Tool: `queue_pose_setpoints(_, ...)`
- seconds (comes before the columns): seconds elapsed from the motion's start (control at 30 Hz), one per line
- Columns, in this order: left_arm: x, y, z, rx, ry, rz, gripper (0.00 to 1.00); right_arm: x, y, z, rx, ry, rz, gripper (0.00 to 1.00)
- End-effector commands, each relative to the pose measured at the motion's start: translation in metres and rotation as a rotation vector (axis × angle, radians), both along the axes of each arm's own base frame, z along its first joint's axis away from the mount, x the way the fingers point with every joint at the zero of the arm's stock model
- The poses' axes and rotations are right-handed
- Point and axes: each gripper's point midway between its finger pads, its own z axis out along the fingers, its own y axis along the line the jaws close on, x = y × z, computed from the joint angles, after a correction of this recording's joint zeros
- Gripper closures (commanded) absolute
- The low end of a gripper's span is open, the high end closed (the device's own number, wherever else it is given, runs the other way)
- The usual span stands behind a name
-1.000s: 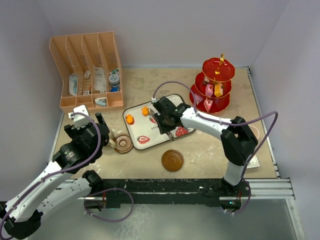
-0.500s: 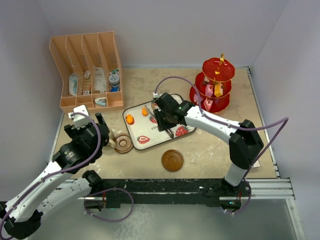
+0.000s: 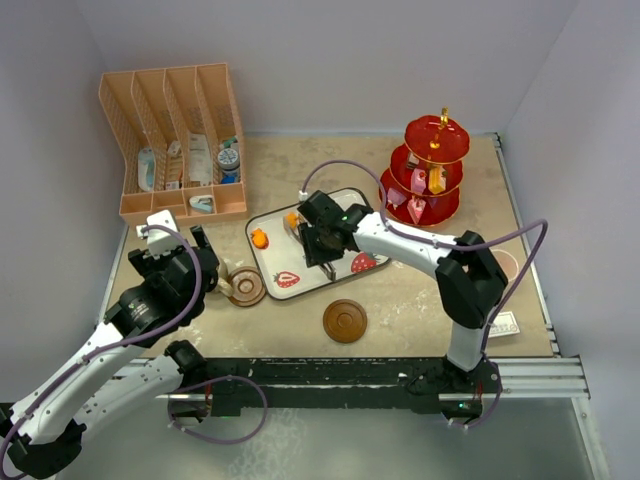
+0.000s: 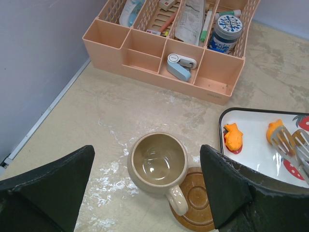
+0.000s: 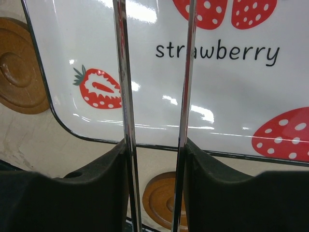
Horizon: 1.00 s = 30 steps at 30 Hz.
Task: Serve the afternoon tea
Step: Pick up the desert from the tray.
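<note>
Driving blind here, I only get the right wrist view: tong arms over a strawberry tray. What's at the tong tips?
Observer: The tongs end right at an orange toy cake on the tray; whether they pinch it, I can't tell.
Operator: Where's the tan mug?
Observer: The tan mug stands on the table, below the open left fingers, its handle over a brown saucer.
Operator: Is the stand loaded?
Observer: The red stand holds sweets on its lower tiers.
</note>
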Motion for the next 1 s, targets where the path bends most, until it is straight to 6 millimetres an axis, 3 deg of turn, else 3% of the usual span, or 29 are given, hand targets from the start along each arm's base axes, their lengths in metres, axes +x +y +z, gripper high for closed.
queue_pose_setpoints(0.0,0.001,0.001,0.015,-0.033,-0.046,0.008,0.12,0.013,0.020,0.023,0.064,-0.050,-0.023,0.56)
queue_pose_setpoints(0.5,0.002,0.000,0.015,-0.033,-0.046,0.008,0.12,0.021,0.015,-0.005,-0.094,-0.072,-0.109,0.56)
queue_pose_setpoints(0.77,0.002,0.000,0.013,-0.031,-0.042,0.007,0.12,0.012,0.015,0.004,-0.059,-0.060,-0.096,0.71)
queue_pose_setpoints(0.97,0.002,-0.001,0.013,-0.028,-0.037,0.006,0.12,0.001,0.013,0.032,0.021,-0.081,-0.055,0.73)
